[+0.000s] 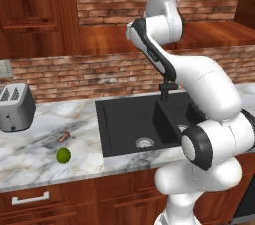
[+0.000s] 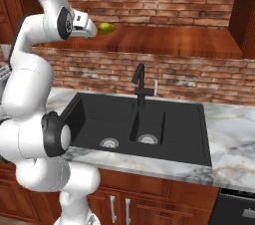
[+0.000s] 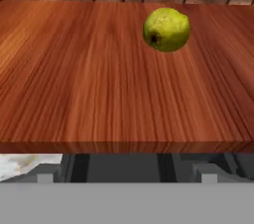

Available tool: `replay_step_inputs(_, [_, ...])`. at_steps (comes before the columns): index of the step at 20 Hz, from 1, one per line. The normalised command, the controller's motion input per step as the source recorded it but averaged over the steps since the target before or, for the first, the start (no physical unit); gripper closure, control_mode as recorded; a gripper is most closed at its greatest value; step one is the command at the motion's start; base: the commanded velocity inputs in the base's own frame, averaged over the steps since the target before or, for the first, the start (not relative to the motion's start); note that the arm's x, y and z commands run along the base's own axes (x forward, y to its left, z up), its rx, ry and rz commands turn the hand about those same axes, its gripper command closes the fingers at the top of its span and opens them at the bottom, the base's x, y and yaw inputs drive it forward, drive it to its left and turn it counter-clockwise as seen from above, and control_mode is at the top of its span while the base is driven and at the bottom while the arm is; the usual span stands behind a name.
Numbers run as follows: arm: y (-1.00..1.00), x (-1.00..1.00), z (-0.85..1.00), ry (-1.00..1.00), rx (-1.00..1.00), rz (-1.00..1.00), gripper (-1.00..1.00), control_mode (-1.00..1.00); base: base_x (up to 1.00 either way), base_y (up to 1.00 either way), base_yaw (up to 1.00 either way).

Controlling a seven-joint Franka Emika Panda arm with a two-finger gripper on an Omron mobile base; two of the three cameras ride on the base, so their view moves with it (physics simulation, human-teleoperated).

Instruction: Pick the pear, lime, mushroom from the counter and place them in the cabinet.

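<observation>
The yellow-green pear (image 3: 166, 29) lies free on the glossy wooden floor of the cabinet (image 3: 74, 79), near its brick back; from the right base it shows as the pear (image 2: 105, 28) just beyond my raised hand. My gripper (image 3: 126, 174) is open and empty, held back at the cabinet's front edge, short of the pear and not touching it. The bright green lime (image 1: 63, 156) rests on the marble counter (image 1: 30, 164) left of the sink. A little behind the lime sits the tiny brownish mushroom (image 1: 63, 137).
A black double sink (image 1: 129, 119) with a dark faucet (image 2: 141, 87) is set into the counter below the cabinet. A silver toaster (image 1: 15, 107) stands at the far left. Drawers with silver handles (image 1: 30, 199) run under the counter's front edge.
</observation>
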Motion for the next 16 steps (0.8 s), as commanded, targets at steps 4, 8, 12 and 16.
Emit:
replay_step_inputs(4, [-0.36, -1.0, -0.83, -0.2, 0.0, 0.1, -1.0, -1.0, 0.0, 0.0, 0.0])
replay_step_inputs(8, [0.15, -0.93, -0.08, -0.02, 0.0, 0.06, -1.0, -1.0, 0.0, 0.0, 0.0])
replay_step_inputs(12, [0.56, -0.43, 0.24, 0.28, 0.0, 0.01, -1.0, -1.0, 0.0, 0.0, 0.0])
replay_step_inputs(16, [0.71, -0.28, 0.31, 0.37, 0.0, 0.0, -1.0, -1.0, 0.0, 0.0, 0.0])
